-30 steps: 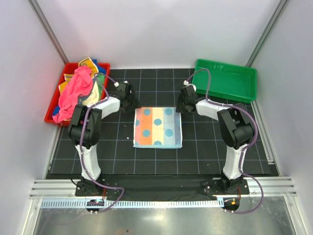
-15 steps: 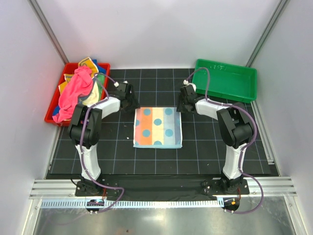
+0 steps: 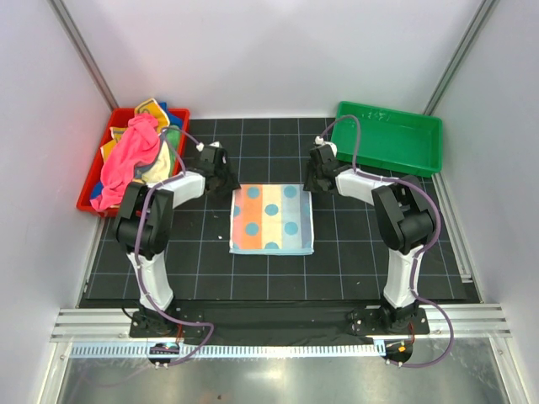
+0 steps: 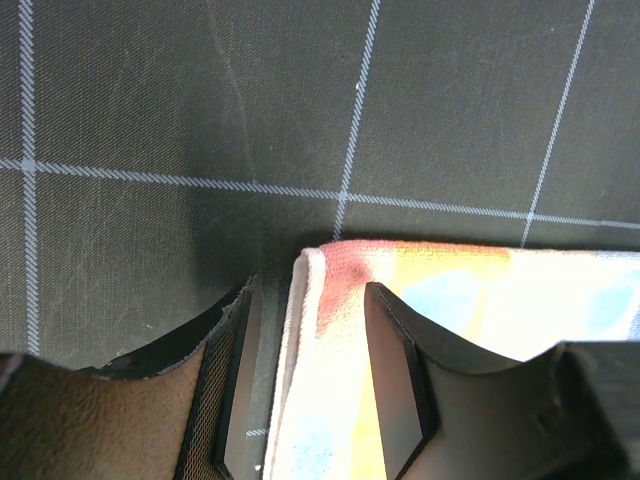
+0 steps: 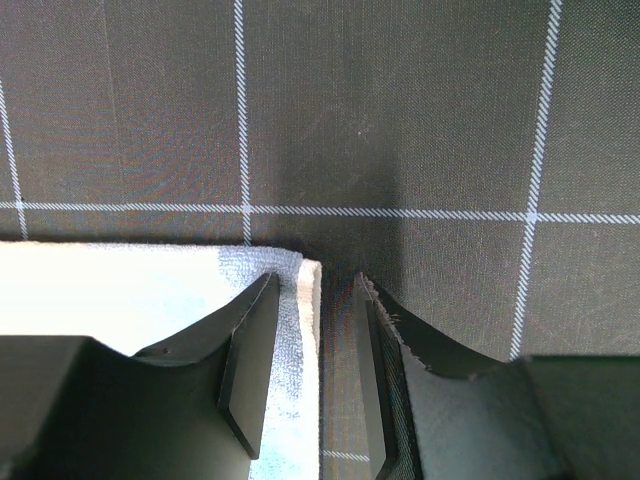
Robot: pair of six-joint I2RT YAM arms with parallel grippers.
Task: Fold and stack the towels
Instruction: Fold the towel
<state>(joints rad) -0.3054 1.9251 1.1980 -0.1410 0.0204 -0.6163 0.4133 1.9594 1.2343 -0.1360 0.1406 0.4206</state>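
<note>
A pastel striped towel with blue dots lies flat in the middle of the black grid mat. My left gripper is at its far left corner and is open. In the left wrist view the jaws straddle the towel's left edge. My right gripper is at the far right corner and is open. In the right wrist view the jaws straddle the towel's right edge. A pink-red towel lies on top of a heap of other towels, among them an orange-yellow one.
The heap sits in a red tray at the far left of the mat. A green tray stands at the far right. Grey walls close in both sides and the back. A metal rail runs along the near edge.
Both grippers have shifted very slightly at the towel's far corners. The towel has not moved.
</note>
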